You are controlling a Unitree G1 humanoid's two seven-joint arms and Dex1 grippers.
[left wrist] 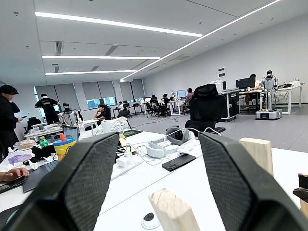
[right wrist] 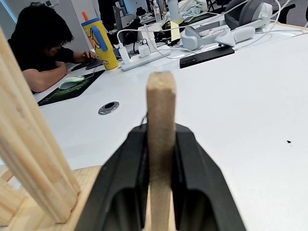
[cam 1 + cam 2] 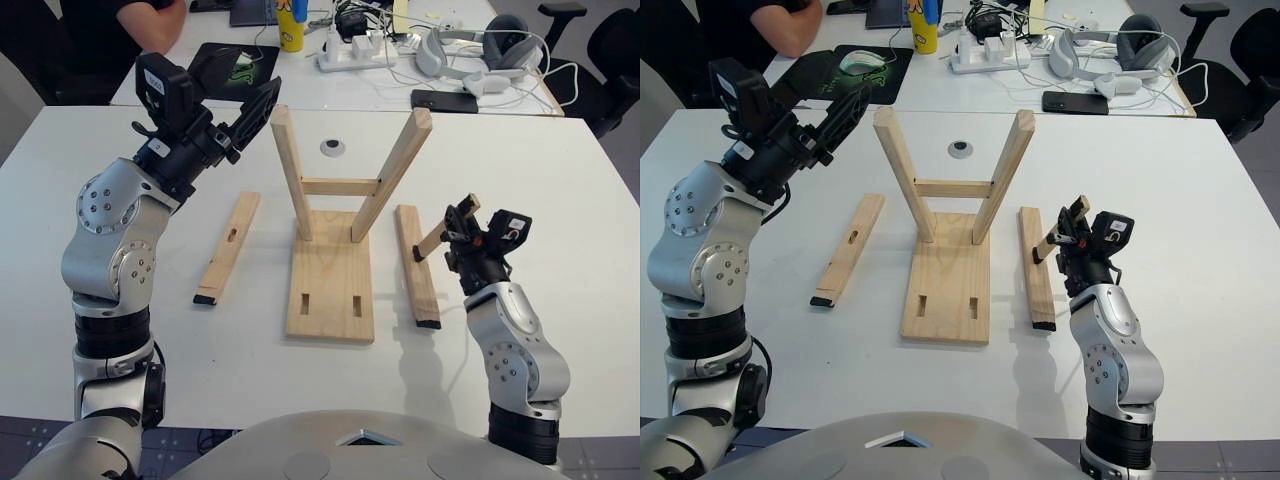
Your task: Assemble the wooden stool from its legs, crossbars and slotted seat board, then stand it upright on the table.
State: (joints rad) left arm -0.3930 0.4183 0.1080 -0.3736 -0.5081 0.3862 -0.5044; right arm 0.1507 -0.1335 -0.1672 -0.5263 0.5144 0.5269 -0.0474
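The stool is judged about half built: the slotted seat board lies flat mid-bench, two upright legs are seated in its far slots and joined by a fitted crossbar, and its near slots are left empty. A left loose leg and a right loose leg are laid alongside. A second crossbar is clamped in the right end effector, its lower end at the right loose leg's slot. The left end effector is held wide open and empty, near the upright legs' tops.

We can read hardly any word or number: the left arm's white stickers show only short numbers, the right arm's white sticker carries print too small to make out, and the black mouse pad bears only a green emblem.
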